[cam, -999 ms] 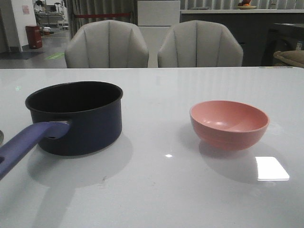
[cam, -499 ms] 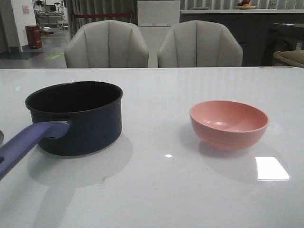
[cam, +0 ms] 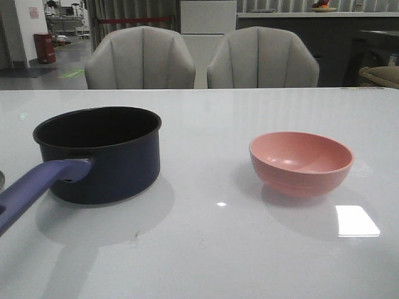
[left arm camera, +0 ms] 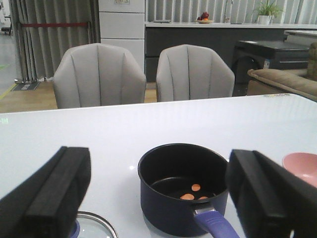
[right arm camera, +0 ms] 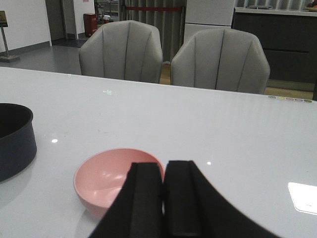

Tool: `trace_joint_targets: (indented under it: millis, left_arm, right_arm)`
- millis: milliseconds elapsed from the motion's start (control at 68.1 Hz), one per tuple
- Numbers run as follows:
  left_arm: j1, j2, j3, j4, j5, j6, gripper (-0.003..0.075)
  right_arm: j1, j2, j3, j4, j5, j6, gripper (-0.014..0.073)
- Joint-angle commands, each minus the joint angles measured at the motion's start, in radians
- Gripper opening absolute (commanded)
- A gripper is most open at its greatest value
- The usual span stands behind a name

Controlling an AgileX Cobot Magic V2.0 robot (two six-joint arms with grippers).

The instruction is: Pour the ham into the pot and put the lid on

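Note:
The navy pot [cam: 100, 152] stands on the table at the left, its purple-blue handle [cam: 31, 190] pointing toward me. In the left wrist view three orange ham pieces [left arm camera: 192, 192] lie inside the pot [left arm camera: 181, 188]. The glass lid [left arm camera: 94, 225] lies on the table beside the pot, only its rim and part of its blue knob showing. My left gripper [left arm camera: 158, 198] is open and empty, back from the pot. My right gripper [right arm camera: 163, 198] is shut and empty, on the near side of the empty pink bowl [right arm camera: 116, 181]. Neither gripper shows in the front view.
The pink bowl [cam: 301, 163] stands at the right of the white table [cam: 206, 249]. Two grey chairs [cam: 140, 59] stand behind the table's far edge. A bright light reflection [cam: 356, 221] lies on the table near the bowl.

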Motion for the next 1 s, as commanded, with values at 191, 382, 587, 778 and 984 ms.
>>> trace_joint_targets:
  millis: [191,382,587,778,984]
  left_arm:
    - [-0.002,0.283,-0.183,0.005,0.072,-0.011,0.0679]
    - [0.086,0.513,-0.283,0.058,0.153,-0.134,0.0679]
    - [0.211,0.746,-0.370,0.058,0.256,-0.134,0.0679]
    - [0.301,0.950,-0.445,0.051,0.332,-0.130,0.0679]
    - [0.335,1.145,-0.553,0.051,0.429,-0.102,0.0679]
  right_arm:
    - [-0.001,0.004,-0.029,0.002,-0.072,-0.005,0.0153]
    - [-0.001,0.004,-0.029,0.002,-0.072,-0.005,0.0153]
    - [-0.001,0.004,-0.029,0.002,-0.072,-0.005,0.0153]
    - [-0.001,0.004,-0.029,0.002,-0.072,-0.005,0.0153]
    - [-0.001,0.004,-0.029,0.002,-0.072,-0.005,0.0153]
